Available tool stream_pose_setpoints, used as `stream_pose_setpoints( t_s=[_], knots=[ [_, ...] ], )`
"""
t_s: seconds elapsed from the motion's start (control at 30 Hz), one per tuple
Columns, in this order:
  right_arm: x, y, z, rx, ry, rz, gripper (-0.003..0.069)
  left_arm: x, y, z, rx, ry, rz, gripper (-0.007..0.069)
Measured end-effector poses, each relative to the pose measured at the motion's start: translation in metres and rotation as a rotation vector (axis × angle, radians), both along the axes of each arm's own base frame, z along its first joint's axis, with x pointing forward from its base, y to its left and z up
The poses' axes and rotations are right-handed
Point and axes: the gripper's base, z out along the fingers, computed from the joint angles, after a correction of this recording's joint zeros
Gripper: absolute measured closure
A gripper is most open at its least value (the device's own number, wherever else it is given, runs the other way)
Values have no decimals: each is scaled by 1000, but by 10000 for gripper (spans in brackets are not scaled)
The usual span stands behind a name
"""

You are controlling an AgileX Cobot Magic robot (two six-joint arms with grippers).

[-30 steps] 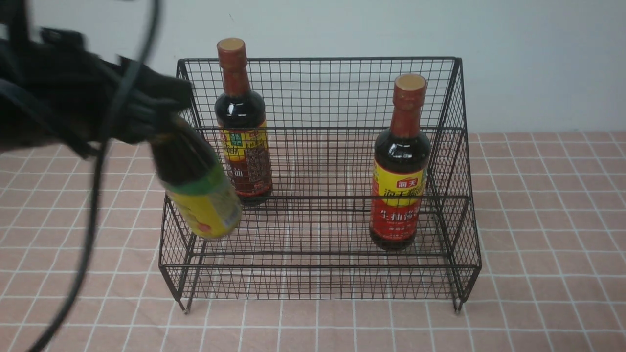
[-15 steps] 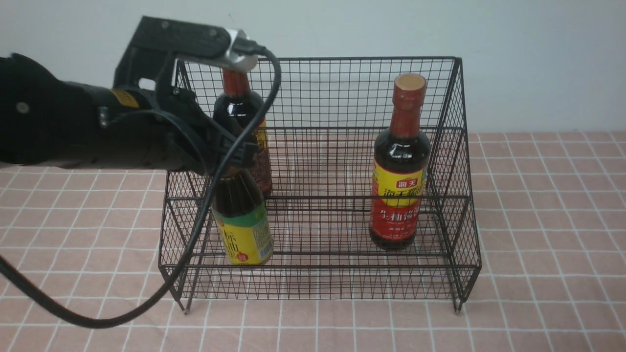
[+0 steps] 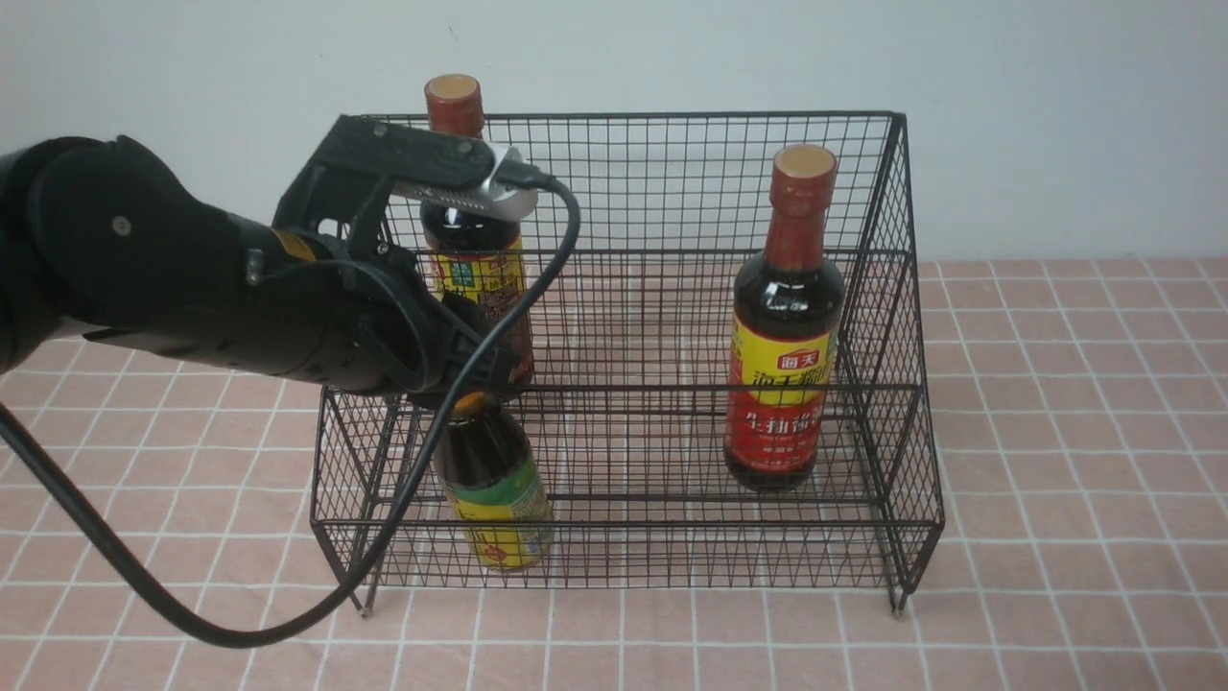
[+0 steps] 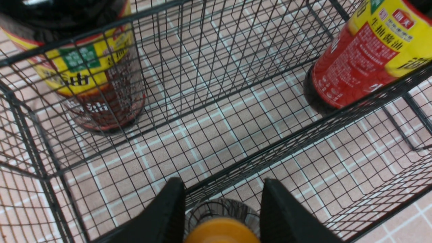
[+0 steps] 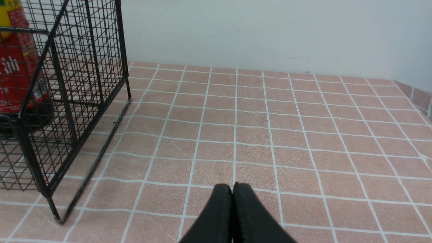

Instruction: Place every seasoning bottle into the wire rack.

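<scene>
The black wire rack (image 3: pixel 624 117) stands mid-table. The tall brown-yellow label bottle (image 3: pixel 484 288) stands on its upper left shelf. The tall red-yellow label bottle (image 3: pixel 785 384) stands at its right on a lower shelf. The short green-yellow label bottle (image 3: pixel 494 499) is upright on the lowest front shelf at the left. My left gripper (image 3: pixel 480 384) is right above it, fingers closed on its orange cap (image 4: pixel 221 234). In the left wrist view the gripper (image 4: pixel 222 180) looks down into the rack (image 4: pixel 256 158). My right gripper (image 5: pixel 232 185) is shut and empty, out of the front view.
The table is covered in pink tile-pattern cloth (image 3: pixel 1055 432), with a pale wall behind. The left arm's black cable (image 3: pixel 115 566) loops down over the table at the front left. In the right wrist view the rack's right side (image 5: pixel 50 101) shows, with the red-label bottle (image 5: pixel 17 74) inside.
My left arm swung the short bottle from outside the rack's left side over it and lowered it upright to the lowest front shelf. The tall bottles have not moved.
</scene>
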Motion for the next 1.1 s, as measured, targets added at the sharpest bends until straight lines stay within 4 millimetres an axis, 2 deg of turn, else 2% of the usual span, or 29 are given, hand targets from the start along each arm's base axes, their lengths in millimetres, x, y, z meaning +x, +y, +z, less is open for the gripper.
stream_pose_setpoints(
  t_s=[0.17,0.37,0.53,0.7,0.8,0.9,0.93,1.03,1.1],
  knots=[
    [0,0,0,0,0,0,673,0,0,0,1,3,-1,361],
    [0,0,0,0,0,0,673,-1,-1,0,-10,8,1,293],
    [0,0,0,0,0,0,673,-1,0,5,-18,-20,9,281],
    [0,0,0,0,0,0,673,-9,4,24,-41,-94,15,281],
    [0,0,0,0,0,0,673,-20,9,43,-65,-161,16,289],
    [0,0,0,0,0,0,673,-42,17,71,-101,-259,16,344],
    [0,0,0,0,0,0,673,-44,18,73,-102,-266,16,356],
    [0,0,0,0,0,0,673,-70,29,99,-108,-380,10,464],
    [0,0,0,0,0,0,673,-96,41,118,-105,-471,8,568]
  ],
)
